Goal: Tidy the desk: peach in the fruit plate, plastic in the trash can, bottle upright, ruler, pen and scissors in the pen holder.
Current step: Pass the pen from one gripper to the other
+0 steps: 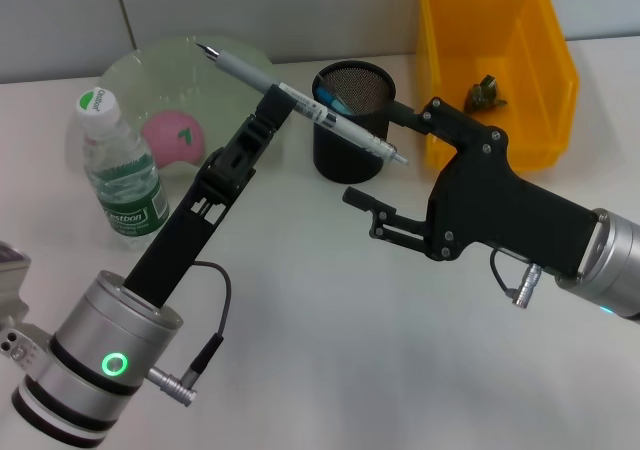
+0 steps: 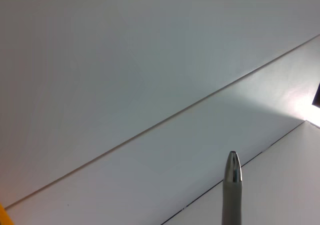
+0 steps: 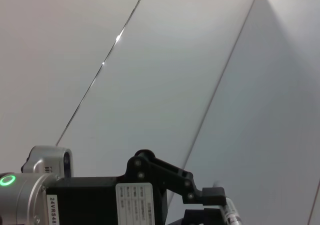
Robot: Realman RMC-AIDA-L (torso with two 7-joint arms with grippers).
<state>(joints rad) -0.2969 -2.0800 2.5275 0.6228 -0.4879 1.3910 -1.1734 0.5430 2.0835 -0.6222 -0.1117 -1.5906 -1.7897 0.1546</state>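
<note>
My left gripper (image 1: 271,104) is shut on a grey pen (image 1: 320,112) and holds it tilted in the air, just left of the black mesh pen holder (image 1: 352,135). The pen's tip (image 2: 232,171) shows in the left wrist view, and its other end (image 3: 230,214) in the right wrist view. My right gripper (image 1: 376,154) is open and empty beside the holder, close to the pen's lower end. Something blue (image 1: 328,98) sits inside the holder. A pink peach (image 1: 178,135) lies on the green plate (image 1: 150,70). The bottle (image 1: 120,165) stands upright. Crumpled plastic (image 1: 487,92) lies in the yellow bin (image 1: 545,70).
The white desk (image 1: 330,310) runs to a grey wall at the back. The plate and bottle stand at the back left, the yellow bin at the back right. The left arm (image 3: 100,197) fills the lower part of the right wrist view.
</note>
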